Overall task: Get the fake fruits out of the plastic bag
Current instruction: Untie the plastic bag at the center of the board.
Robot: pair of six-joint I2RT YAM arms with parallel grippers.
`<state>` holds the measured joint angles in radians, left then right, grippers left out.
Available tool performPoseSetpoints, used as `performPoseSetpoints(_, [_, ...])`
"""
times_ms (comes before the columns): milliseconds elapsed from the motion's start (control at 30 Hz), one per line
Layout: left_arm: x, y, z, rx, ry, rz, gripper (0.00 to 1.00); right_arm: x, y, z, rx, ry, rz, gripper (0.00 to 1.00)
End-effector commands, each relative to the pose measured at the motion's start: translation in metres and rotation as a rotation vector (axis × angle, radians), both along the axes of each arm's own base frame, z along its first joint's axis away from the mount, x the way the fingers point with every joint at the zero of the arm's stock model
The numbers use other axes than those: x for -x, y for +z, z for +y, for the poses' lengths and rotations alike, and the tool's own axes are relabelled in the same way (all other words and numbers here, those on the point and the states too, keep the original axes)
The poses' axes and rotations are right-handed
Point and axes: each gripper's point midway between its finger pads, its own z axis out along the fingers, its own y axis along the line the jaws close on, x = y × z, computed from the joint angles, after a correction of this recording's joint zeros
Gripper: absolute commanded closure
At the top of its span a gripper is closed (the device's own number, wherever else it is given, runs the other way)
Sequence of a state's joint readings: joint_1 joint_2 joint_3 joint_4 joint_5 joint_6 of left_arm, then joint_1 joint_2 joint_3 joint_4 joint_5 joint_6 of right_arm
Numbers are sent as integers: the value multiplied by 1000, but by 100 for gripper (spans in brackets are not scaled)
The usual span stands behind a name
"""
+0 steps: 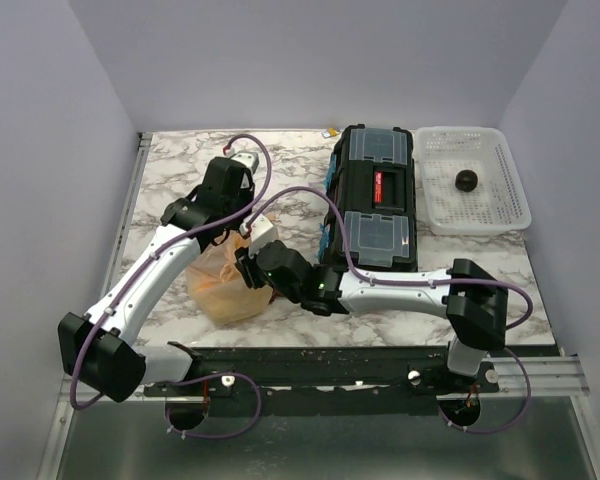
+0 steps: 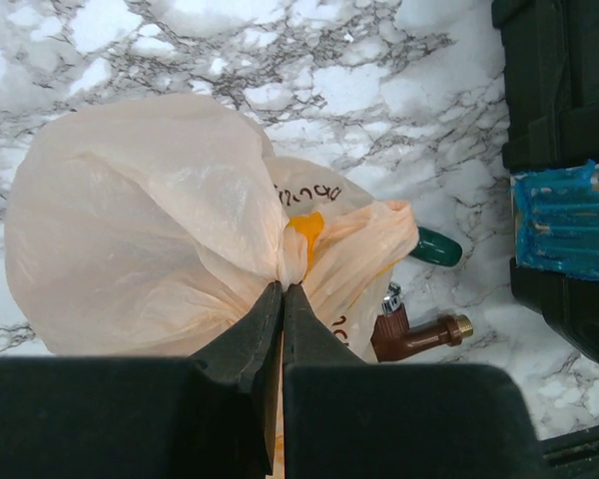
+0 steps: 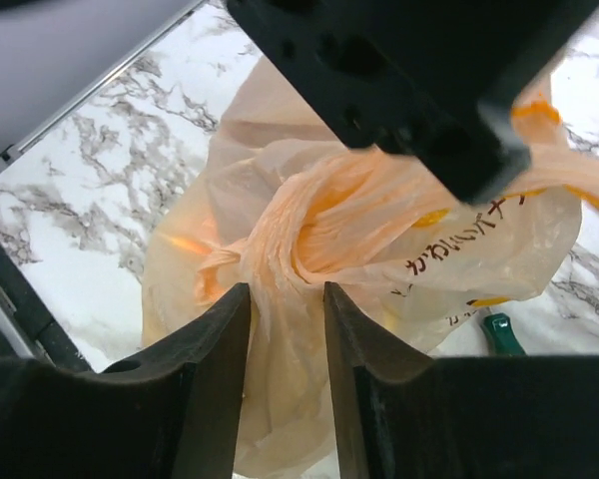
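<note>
The marble table fills the scene. A black toolbox lies along its middle. A white basket sits just beside the toolbox, at the far right corner.

The plastic bag rests on the table left of the toolbox, near the front edge. It is peach-orange, crinkled and bulging, and its neck is gathered into a twist. The fake fruits are not clearly visible through the film.

The left arm reaches over the bag from the left. The right arm stretches across in front of the toolbox to meet it.

The left gripper is pinched tight on the bag's gathered neck, its jaws together with only thin film between them. The right gripper has its fingers apart on either side of a twisted bunch of the bag. Whether they squeeze it I cannot tell.

A brown tap lies on the marble just beside the bag. A green handle pokes out from behind the bag nearby. A dark ball sits alone in the basket.
</note>
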<state>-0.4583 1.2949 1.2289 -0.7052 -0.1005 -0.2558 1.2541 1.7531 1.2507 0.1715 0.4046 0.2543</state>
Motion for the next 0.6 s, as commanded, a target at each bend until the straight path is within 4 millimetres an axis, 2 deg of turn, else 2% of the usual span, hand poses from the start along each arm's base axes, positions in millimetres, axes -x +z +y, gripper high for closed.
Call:
performPoseSetpoints(0, [-8, 17, 17, 13, 77, -94, 100, -6, -10, -7, 52, -49, -45, 68])
performPoseSetpoints(100, [-12, 20, 31, -5, 124, -127, 100, 2, -11, -10, 39, -13, -42, 78])
performPoseSetpoints(233, [-17, 26, 49, -12, 182, -158, 100, 16, -11, -13, -1, 42, -6, 96])
performPoseSetpoints(400, [-23, 29, 74, 9, 252, -178, 100, 36, -14, -18, -26, 121, 54, 99])
performPoseSetpoints(567, [-24, 37, 89, 58, 293, -182, 100, 65, -21, -17, -78, 235, 154, 99])
